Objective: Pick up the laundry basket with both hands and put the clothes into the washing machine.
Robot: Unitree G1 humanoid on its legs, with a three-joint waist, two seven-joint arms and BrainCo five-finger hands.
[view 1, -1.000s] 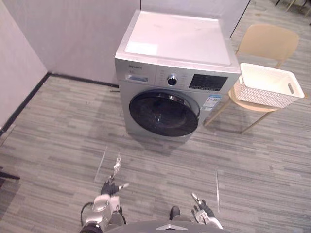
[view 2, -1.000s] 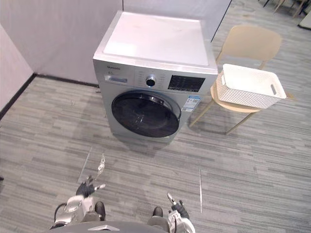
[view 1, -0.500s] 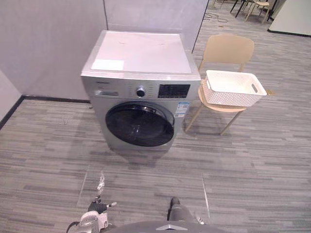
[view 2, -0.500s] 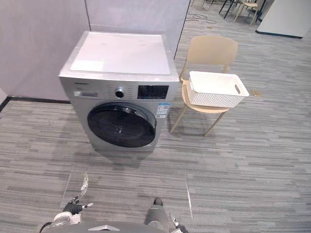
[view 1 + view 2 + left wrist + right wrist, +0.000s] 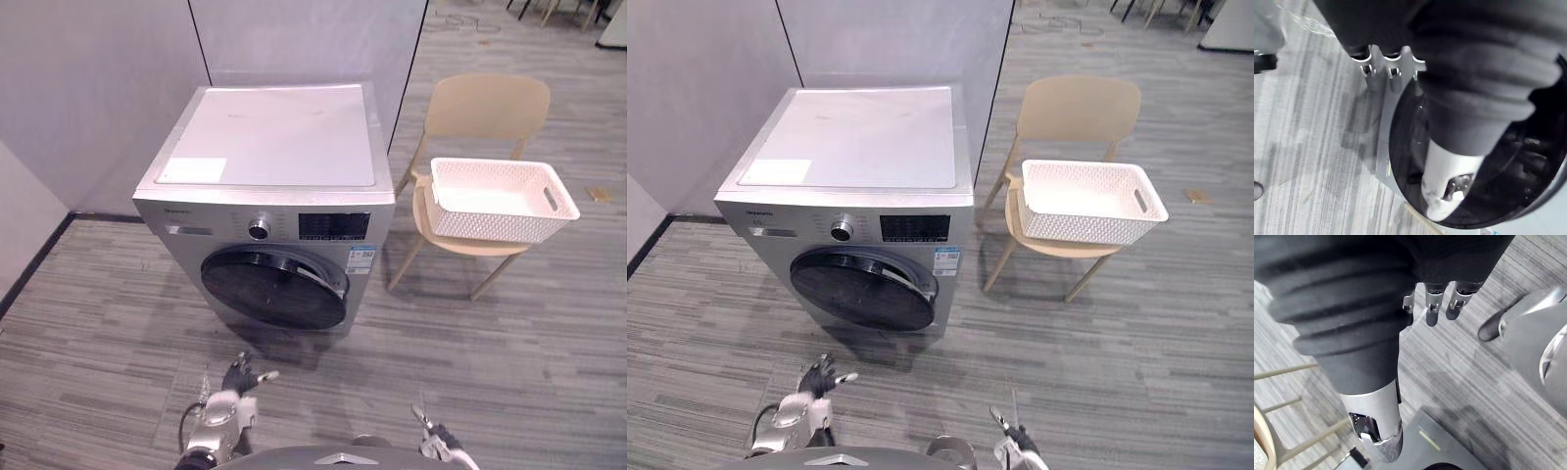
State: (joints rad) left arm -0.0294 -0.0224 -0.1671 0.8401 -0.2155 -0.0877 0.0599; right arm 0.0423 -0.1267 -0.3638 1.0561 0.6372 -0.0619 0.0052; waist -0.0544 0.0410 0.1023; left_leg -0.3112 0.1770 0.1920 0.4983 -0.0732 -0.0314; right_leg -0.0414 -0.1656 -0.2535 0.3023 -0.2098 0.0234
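- The left robot hand (image 5: 236, 378) hangs low over the floor (image 5: 509, 352), just in front of the washing machine (image 5: 279, 162); its fingers (image 5: 1393, 69) are straight and loose, the thumb stands apart from them, and it holds nothing
- The right robot hand (image 5: 436, 443) is low on the robot's right side, also above the floor; its fingers (image 5: 1432, 308) are likewise relaxed and spread, with nothing in their grasp
- Both robot hands are well apart from the laundry basket (image 5: 502, 204)
- The washing machine is silver-grey with a flat white top; a pale sheet (image 5: 191, 169) lies on the top near the front left corner
- On the front panel sit a round dial (image 5: 260, 229) and, beside it, a dark display (image 5: 333, 224); below them the round dark door (image 5: 274, 290) faces the robot
- To the right of the machine stands a beige chair (image 5: 487, 103); the white perforated laundry basket rests on its seat, upright, with a cut-out handle at its right end
- Grey wall panels (image 5: 98, 78) stand behind the machine; the floor is grey striped planking
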